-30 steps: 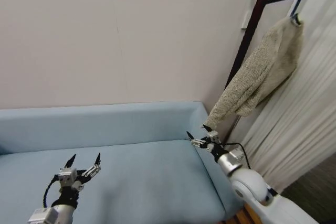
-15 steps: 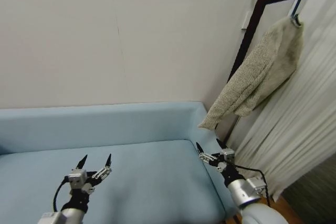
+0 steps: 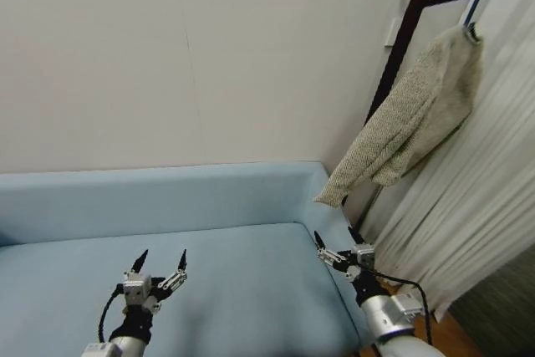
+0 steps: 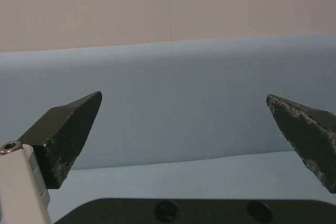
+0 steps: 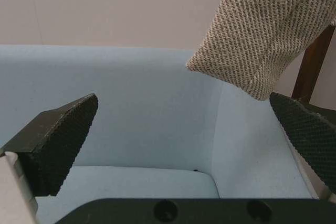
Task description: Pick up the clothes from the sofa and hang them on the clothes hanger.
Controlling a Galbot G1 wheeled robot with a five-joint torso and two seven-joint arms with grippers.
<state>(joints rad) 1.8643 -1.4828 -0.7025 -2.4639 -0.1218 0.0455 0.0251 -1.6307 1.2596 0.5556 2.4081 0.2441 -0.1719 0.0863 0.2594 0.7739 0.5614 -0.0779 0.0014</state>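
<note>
A beige knitted sweater (image 3: 414,119) hangs on a hanger hooked over the dark wooden clothes rack (image 3: 404,35) at the upper right; its sleeve end (image 5: 257,40) dangles above the sofa's right arm. My right gripper (image 3: 338,246) is open low over the right end of the light-blue sofa (image 3: 234,282), below the sleeve and apart from it. My left gripper (image 3: 159,262) is open over the seat at the lower left, holding nothing. Its black fingertips (image 4: 65,137) face the sofa backrest (image 4: 173,98).
A plain pale wall rises behind the sofa. White curtains (image 3: 485,190) hang on the right beside the rack. The sofa's right armrest (image 5: 257,145) stands just past my right gripper. A strip of dark floor (image 3: 501,307) shows at the lower right.
My right gripper has moved away from the sweater's sleeve, which now hangs free. My left gripper has shifted a little to the right.
</note>
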